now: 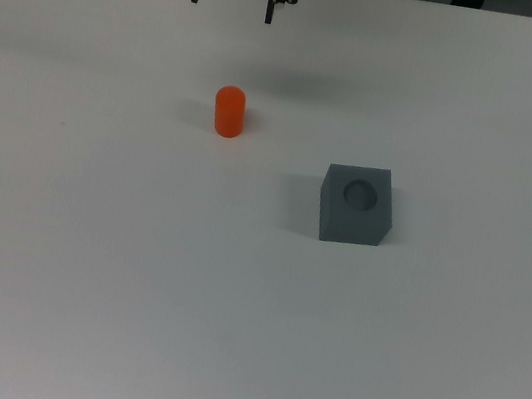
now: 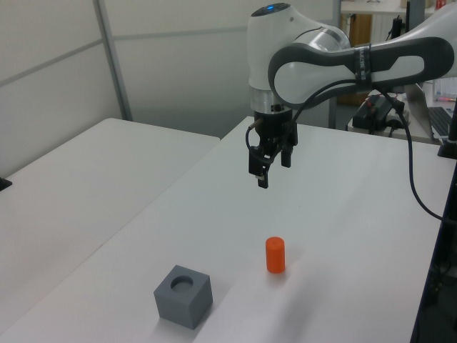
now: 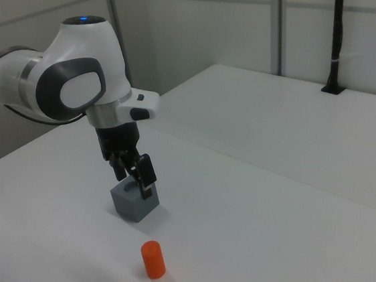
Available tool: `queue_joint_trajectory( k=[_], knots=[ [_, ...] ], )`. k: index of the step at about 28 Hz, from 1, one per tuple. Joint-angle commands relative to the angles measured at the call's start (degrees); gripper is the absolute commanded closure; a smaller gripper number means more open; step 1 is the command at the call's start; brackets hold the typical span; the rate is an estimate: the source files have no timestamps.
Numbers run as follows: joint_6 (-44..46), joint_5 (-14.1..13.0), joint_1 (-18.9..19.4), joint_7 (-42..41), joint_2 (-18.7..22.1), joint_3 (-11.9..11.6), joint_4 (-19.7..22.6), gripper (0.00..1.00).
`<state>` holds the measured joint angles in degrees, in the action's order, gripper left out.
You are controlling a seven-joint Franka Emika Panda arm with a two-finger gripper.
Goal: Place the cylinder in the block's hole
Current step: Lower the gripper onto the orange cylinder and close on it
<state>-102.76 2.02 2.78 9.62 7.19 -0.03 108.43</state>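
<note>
The orange cylinder [image 1: 229, 113] stands upright on the white table, by itself. The dark grey block [image 1: 355, 214] sits to the right of it and nearer the bottom in the top view, its round hole facing up and empty. My gripper [image 1: 232, 2] hangs in the air above the table at the top view's upper edge, open, with nothing between its fingers. In the left view the gripper [image 2: 273, 170] is well above and behind the cylinder [image 2: 275, 255]; the block [image 2: 183, 295] is at the front left. In the right view the gripper [image 3: 133, 182] partly overlaps the block [image 3: 134, 206], and the cylinder [image 3: 153, 259] is in front.
A second white table [image 2: 71, 179] adjoins at the left view's left. A black cable [image 2: 414, 179] hangs from the arm at the left view's right. A black post [image 3: 336, 42] stands on the far table in the right view.
</note>
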Motion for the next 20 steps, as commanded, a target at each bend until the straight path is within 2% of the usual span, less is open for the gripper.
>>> queue_joint_trajectory(
  k=[1,5,13,20],
  knots=[
    [0.12,-1.66,-0.76,-0.92,-1.89,0.55,-2.24,0.0],
    [-2.52,-1.67,-0.76,-1.27,-2.97,0.55,-0.07,0.0],
    [-12.53,-1.49,-1.19,-4.34,-5.43,0.29,8.63,0.0],
    [-19.66,-0.96,-1.99,-7.33,-5.61,0.12,15.93,0.0]
  ],
)
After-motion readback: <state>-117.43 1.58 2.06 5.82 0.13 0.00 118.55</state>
